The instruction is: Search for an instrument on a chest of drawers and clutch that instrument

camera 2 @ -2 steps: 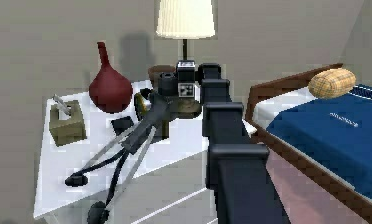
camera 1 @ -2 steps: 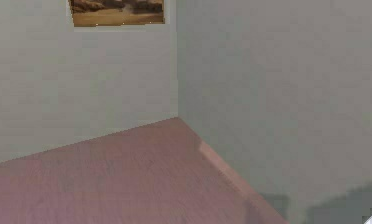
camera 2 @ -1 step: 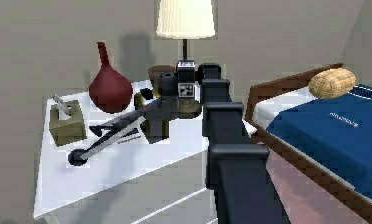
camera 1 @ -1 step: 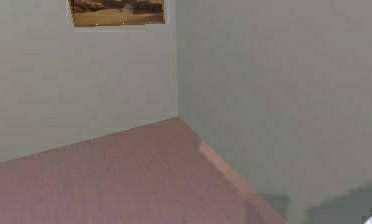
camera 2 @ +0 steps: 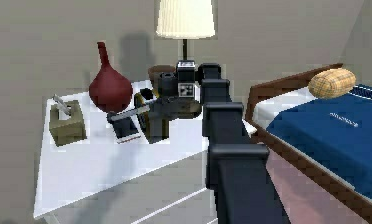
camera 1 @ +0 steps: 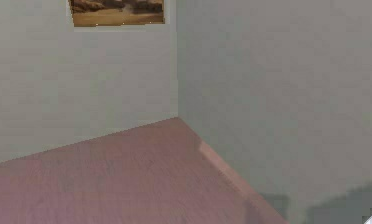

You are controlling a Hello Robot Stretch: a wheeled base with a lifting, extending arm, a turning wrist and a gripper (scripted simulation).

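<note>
White across its top, the chest of drawers [camera 2: 84, 170] takes up the left and middle of your arm side view. The arm [camera 2: 234, 150] rises over its right end from the bottom edge. At the arm's far end you see two white marker squares [camera 2: 184, 88], and left of them the gripper [camera 2: 134, 118], its dark body low over the white top.

Right at the fingers lies a small dark flat thing [camera 2: 124, 131] with a pale edge, resting on the chest top. It is too small for you to say whether it is the instrument. You also cannot tell whether the gripper touches it or is only beside it. Since it lies on the surface at the gripper's end, you cannot tell whether the gripper holds anything.

Just left of the gripper and behind it stands a dark red vase [camera 2: 110, 85] with a narrow neck, upright. Farther left sits a tan tissue box [camera 2: 64, 125]. Behind the gripper you have a brown pot [camera 2: 161, 75] and a lamp [camera 2: 185, 18] with a cream shade.

Right of the chest is a bed [camera 2: 334, 125] with a blue cover, a wooden headboard [camera 2: 269, 92] and a tan pillow [camera 2: 332, 82].

Your forward view looks into a room corner with grey walls [camera 1: 274, 90] and a pink floor [camera 1: 114, 170]. A framed picture [camera 1: 116, 10] hangs at the top edge.
</note>
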